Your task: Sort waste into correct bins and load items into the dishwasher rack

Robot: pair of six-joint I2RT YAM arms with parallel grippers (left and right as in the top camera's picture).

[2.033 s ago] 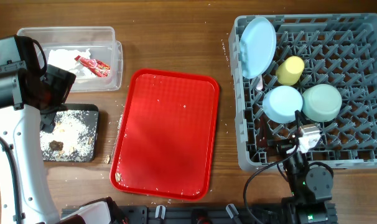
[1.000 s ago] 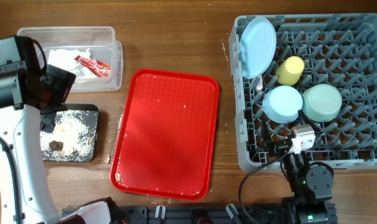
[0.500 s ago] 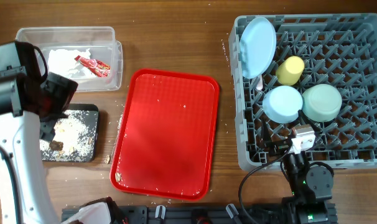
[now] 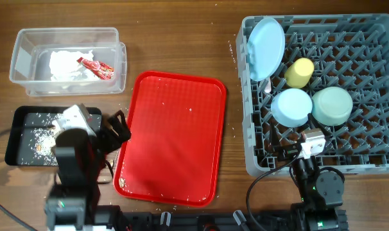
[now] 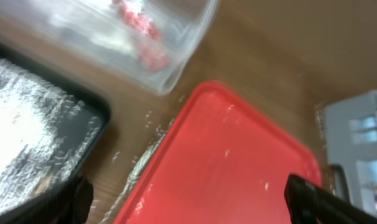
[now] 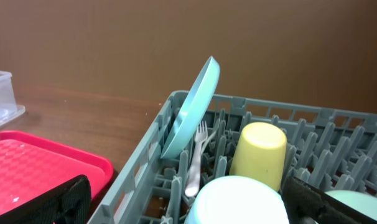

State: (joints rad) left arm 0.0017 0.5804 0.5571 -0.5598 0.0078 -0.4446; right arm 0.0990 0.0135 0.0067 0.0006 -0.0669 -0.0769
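Note:
The grey dishwasher rack holds the light blue plate on edge, the yellow cup, the light blue bowl and the pale green bowl. A white fork stands beside the plate. The clear tub holds white napkins and the red-and-white wrapper. The black tray holds scattered rice. My left gripper is open and empty, well above the table between the black tray and the red tray. My right gripper is open and empty at the rack's front edge.
The red serving tray lies in the middle with a few crumbs on it, and shows in the left wrist view. A few crumbs lie on the wooden table by its left edge. The left arm's body stands at the front left.
My left arm has dropped a little from high over the table's left side to the front left, so the tub now shows in full. The right arm has not moved.

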